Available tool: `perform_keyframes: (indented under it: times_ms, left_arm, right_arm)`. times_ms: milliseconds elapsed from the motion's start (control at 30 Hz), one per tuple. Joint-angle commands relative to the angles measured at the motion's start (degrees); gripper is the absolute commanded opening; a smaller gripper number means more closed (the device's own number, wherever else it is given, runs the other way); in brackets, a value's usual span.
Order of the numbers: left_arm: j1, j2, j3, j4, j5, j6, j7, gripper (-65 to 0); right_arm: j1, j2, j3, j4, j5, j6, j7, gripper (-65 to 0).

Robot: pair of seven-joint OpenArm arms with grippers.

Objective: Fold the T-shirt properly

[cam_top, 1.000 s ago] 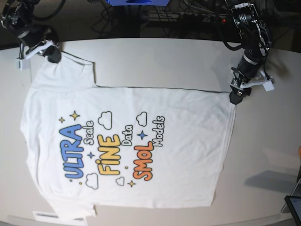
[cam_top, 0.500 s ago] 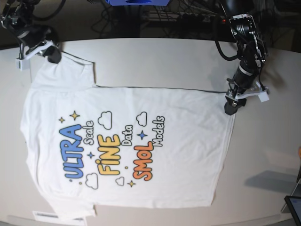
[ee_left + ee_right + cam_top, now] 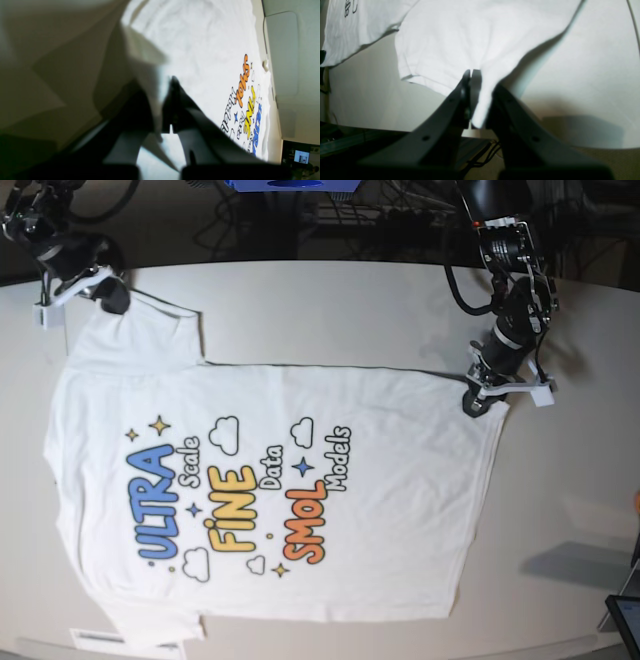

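The T-shirt lies print-up on the surface — the left gripper pinches its hem corner, the right gripper its sleeve, both jaws closed on cloth.

Both arms are black, jointed, with dark cables trailing off them. Each claw, left claw and right claw, has dark grey tapering fingers with small round holes, plus a white bracket beside it.
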Motion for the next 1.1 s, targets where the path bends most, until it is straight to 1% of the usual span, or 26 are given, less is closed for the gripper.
perform_keyframes:
  times_ms: [0, 67, 133, 233, 333, 467, 600, 700, 833, 900, 1000, 1067]
  left_arm:
    - [2.6, 0.5, 0.0, -3.3, 1.2, 6.0, 4.3, -63.0]
    - [2.7, -0.2, 0.5, -3.2, 1.2, 6.0, 4.3, -63.3]
    - [3.6, -0.6, 0.5, -3.2, 1.2, 6.0, 4.4, -65.0]
    - [4.8, -0.8, 0.4, -2.8, 1.2, 6.0, 4.4, -65.0]
    - [6.8, -2.1, 0.4, -2.7, 1.2, 6.0, 4.4, -65.0]
    - [9.2, -3.9, 0.4, -2.7, 1.3, 6.0, 4.3, -65.0]
    - [11.2, -4.9, 0.4, -2.5, 1.3, 6.0, 4.3, -65.0]
    - [14.2, -5.0, 0.4, 0.1, 2.1, 6.0, 4.3, -65.0]
    - [18.3, -4.3, 0.4, 8.5, 8.1, 6.0, 4.3, -65.0]
    - [20.2, -2.7, -0.1, 12.1, 10.0, 6.0, 4.3, -65.0]
    - [20.4, -2.4, -0.2, 13.1, 11.4, 6.0, 4.3, -65.0]
    - [20.2, -2.4, 0.0, 13.4, 11.8, 6.0, 4.3, -65.0]
  right_arm:
    - [-0.2, 0.5, 0.2, 0.9, 1.0, 0.4, 0.8, -64.3]
    - [-0.2, 0.5, 0.2, 0.9, 1.0, 0.4, 0.8, -64.3]
    - [-0.2, 0.5, 0.2, 0.9, 1.0, 0.4, 0.8, -64.3]
    - [-0.3, 0.5, 0.2, 0.9, 1.0, 0.4, 0.9, -64.3]
    - [-0.4, 2.0, 0.4, 1.2, 1.0, 0.4, 0.9, -64.3]
    - [-1.7, 2.9, 0.7, 1.5, 1.0, 0.4, 1.2, -64.3]
    - [-3.6, 2.8, 0.8, 4.7, 1.0, 0.4, 1.2, -64.3]
    - [-5.8, 2.7, 0.8, 7.7, 1.1, 0.4, 1.2, -64.3]
    - [-6.9, 2.8, 0.8, 9.7, 1.1, 0.1, 1.0, -64.3]
    - [-7.2, 3.0, 0.8, 9.8, 1.1, 0.1, 1.0, -64.3]
    - [-7.2, 3.1, 0.7, 10.5, 1.1, 0.1, 1.2, -64.3]
    - [-7.2, 3.2, 0.8, 13.0, 1.0, 0.1, 1.2, -64.4]
